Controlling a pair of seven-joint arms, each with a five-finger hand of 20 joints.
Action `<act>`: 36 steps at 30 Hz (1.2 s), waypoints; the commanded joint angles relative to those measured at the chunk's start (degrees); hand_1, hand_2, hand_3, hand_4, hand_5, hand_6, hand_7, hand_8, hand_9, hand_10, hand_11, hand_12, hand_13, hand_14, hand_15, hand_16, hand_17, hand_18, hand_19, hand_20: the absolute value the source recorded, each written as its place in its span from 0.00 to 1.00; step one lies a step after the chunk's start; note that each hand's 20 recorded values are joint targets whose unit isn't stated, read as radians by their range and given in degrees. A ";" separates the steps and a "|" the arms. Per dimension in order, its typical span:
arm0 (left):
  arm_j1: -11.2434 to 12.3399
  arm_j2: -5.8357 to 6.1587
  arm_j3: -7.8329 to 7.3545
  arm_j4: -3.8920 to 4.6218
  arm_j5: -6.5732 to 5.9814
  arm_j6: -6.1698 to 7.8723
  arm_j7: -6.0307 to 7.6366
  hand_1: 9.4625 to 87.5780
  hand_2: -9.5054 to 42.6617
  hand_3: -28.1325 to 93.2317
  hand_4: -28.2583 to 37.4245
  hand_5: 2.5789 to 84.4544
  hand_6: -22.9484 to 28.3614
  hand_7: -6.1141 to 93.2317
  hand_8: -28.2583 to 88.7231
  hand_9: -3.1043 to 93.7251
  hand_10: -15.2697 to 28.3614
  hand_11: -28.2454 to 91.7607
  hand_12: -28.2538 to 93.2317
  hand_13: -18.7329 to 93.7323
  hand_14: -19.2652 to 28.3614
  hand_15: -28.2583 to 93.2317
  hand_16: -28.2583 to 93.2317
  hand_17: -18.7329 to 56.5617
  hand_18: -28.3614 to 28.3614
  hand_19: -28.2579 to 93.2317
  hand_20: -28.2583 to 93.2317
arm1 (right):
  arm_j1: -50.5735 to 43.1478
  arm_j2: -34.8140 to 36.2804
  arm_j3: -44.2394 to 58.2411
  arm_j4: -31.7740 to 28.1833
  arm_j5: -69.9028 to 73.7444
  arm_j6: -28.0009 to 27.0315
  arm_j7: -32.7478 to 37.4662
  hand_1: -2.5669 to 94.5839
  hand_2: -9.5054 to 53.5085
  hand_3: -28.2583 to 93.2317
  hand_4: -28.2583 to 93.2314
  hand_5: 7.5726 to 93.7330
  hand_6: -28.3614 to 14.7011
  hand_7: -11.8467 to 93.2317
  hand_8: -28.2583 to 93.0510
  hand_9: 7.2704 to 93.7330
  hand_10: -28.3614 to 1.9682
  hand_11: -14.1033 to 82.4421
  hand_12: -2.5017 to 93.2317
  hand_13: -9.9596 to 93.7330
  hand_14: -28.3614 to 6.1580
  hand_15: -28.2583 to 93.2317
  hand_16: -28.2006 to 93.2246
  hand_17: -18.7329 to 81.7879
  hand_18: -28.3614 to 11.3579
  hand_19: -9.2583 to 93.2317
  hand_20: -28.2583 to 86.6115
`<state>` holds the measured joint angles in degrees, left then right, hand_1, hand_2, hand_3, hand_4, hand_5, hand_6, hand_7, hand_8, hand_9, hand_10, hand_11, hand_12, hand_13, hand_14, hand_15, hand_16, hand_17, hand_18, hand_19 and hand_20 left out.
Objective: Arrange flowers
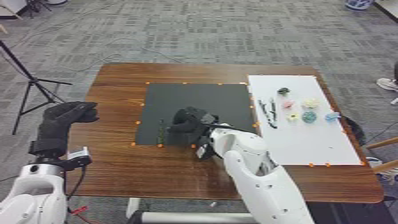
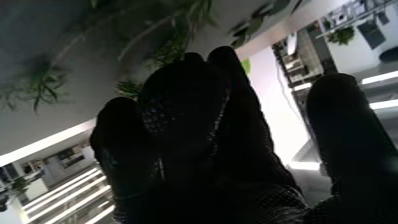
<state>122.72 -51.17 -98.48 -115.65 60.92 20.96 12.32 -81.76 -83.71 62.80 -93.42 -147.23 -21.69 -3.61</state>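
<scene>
No text, label, brand, number or sign can be read.

Grey patterned carpet [image 1: 222, 30] covers the floor around a brown wooden tabletop [image 1: 102, 100]. In the head view, a black metal tripod [image 1: 31, 80] stands on the left, and thin dark cables [image 1: 115, 43] trail across the carpet. A blue-and-white round pot [image 1: 360, 4] sits at the far right; light wooden furniture [image 1: 385, 143] edges in nearer. In the right wrist view, long white strip lights [image 2: 64, 194] glow brightly.
</scene>
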 commanded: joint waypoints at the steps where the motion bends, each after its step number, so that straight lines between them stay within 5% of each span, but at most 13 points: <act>1: 0.26 -0.52 -0.02 -0.19 -0.21 0.09 0.24 0.34 0.17 0.78 0.18 0.70 0.49 0.34 0.17 0.66 0.65 0.48 0.38 0.61 0.78 0.64 0.24 0.30 0.76 0.46 0.49 | 0.52 0.47 -0.05 -1.28 5.11 1.58 2.16 0.24 0.37 0.74 0.12 0.56 0.55 0.28 0.19 0.58 0.48 0.22 0.13 0.98 0.63 0.68 0.49 0.80 0.27 1.00 0.71; 5: 0.22 -0.70 -0.03 -0.15 -0.18 0.25 0.27 0.34 0.17 0.78 0.18 0.69 0.49 0.33 0.17 0.65 0.65 0.48 0.38 0.61 0.78 0.63 0.24 0.30 0.76 0.46 0.48 | 0.40 0.76 0.13 -2.93 16.53 1.25 6.03 0.23 0.37 0.74 0.12 0.58 0.56 0.28 0.19 0.61 0.48 0.23 0.13 0.99 0.62 0.68 0.49 0.81 0.27 1.00 0.71; 11: 0.07 -0.46 0.28 -0.01 -0.26 0.10 0.47 0.34 0.17 0.78 0.19 0.70 0.49 0.33 0.17 0.65 0.65 0.47 0.38 0.61 0.78 0.63 0.24 0.30 0.76 0.45 0.49 | -1.14 3.46 4.63 -13.66 46.40 2.63 18.19 0.25 0.34 0.70 0.11 0.63 0.60 0.29 0.18 0.69 0.50 0.24 0.13 0.99 0.63 0.67 0.50 0.81 0.28 1.00 0.70; 13: 0.31 -0.37 0.08 0.01 -0.17 -0.01 0.49 0.34 0.17 0.77 0.19 0.70 0.48 0.33 0.17 0.65 0.65 0.47 0.38 0.61 0.78 0.63 0.24 0.30 0.76 0.45 0.49 | -2.32 5.05 8.05 -17.55 47.86 2.20 18.98 0.28 0.31 0.69 0.12 0.64 0.61 0.30 0.18 0.71 0.50 0.24 0.13 0.99 0.63 0.66 0.50 0.81 0.28 1.00 0.70; 15: 0.05 -0.18 0.20 0.12 -0.31 -0.13 0.59 0.34 0.17 0.77 0.19 0.70 0.49 0.33 0.17 0.65 0.65 0.47 0.38 0.61 0.79 0.63 0.24 0.31 0.76 0.45 0.49 | -4.38 6.18 14.62 -20.64 49.36 -3.88 18.65 0.30 0.26 0.71 0.13 0.64 0.60 0.29 0.18 0.72 0.50 0.24 0.14 0.98 0.63 0.66 0.51 0.79 0.28 1.00 0.69; 18: 0.80 -0.20 -0.78 -0.21 0.58 -0.13 0.38 0.37 0.18 0.77 0.19 0.69 0.49 0.33 0.22 0.66 0.65 0.47 0.38 0.61 0.78 0.63 0.24 0.31 0.76 0.45 0.49 | -7.92 8.65 23.19 -23.58 51.55 -7.76 20.70 0.29 0.09 0.71 0.10 0.61 0.57 0.28 0.19 0.69 0.46 0.24 0.17 0.92 0.59 0.66 0.52 0.72 0.25 1.00 0.65; 22: 4.05 -0.69 -3.45 -1.24 0.59 1.05 -0.36 0.39 0.15 0.75 0.20 0.69 0.49 0.33 0.27 0.66 0.64 0.48 0.38 0.61 0.78 0.63 0.24 0.31 0.76 0.45 0.49 | -8.29 11.36 25.33 -22.31 41.05 -3.01 21.05 0.28 0.00 0.64 0.05 0.61 0.53 0.26 0.20 0.71 0.38 0.29 0.22 0.89 0.55 0.67 0.52 0.69 0.20 1.00 0.63; 24: 4.11 -0.96 -3.30 -1.16 0.40 1.24 -0.55 0.40 0.14 0.75 0.20 0.69 0.49 0.33 0.28 0.66 0.64 0.48 0.38 0.61 0.77 0.63 0.24 0.31 0.76 0.45 0.49 | -7.23 11.21 24.59 -21.12 30.00 -2.77 19.95 0.26 0.00 0.63 0.05 0.62 0.52 0.26 0.20 0.75 0.37 0.33 0.24 0.88 0.53 0.68 0.51 0.69 0.19 1.00 0.63; 32: 1.63 -1.13 -1.81 -0.70 3.02 -0.58 -1.31 0.40 0.14 0.75 0.21 0.69 0.50 0.32 0.29 0.66 0.63 0.48 0.38 0.62 0.77 0.63 0.24 0.31 0.76 0.45 0.49 | -3.53 10.68 19.19 -13.73 11.97 2.54 20.02 0.30 0.00 0.70 0.08 0.69 0.53 0.31 0.21 0.82 0.49 0.53 0.34 0.93 0.63 0.71 0.52 0.75 0.25 1.00 0.69; 36: 1.89 -1.20 -1.92 -0.80 2.90 -0.26 -1.28 0.41 0.15 0.74 0.21 0.69 0.50 0.32 0.30 0.66 0.64 0.48 0.38 0.62 0.77 0.63 0.24 0.32 0.76 0.45 0.49 | -2.12 10.41 18.55 -9.66 3.62 2.89 19.22 0.31 0.00 0.71 0.07 0.70 0.55 0.33 0.21 0.84 0.50 0.57 0.36 0.95 0.67 0.71 0.53 0.78 0.28 1.00 0.72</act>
<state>125.13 -51.72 -100.41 -116.21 63.07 21.11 11.76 -85.94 -72.19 82.07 -106.92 -123.52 -19.90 16.59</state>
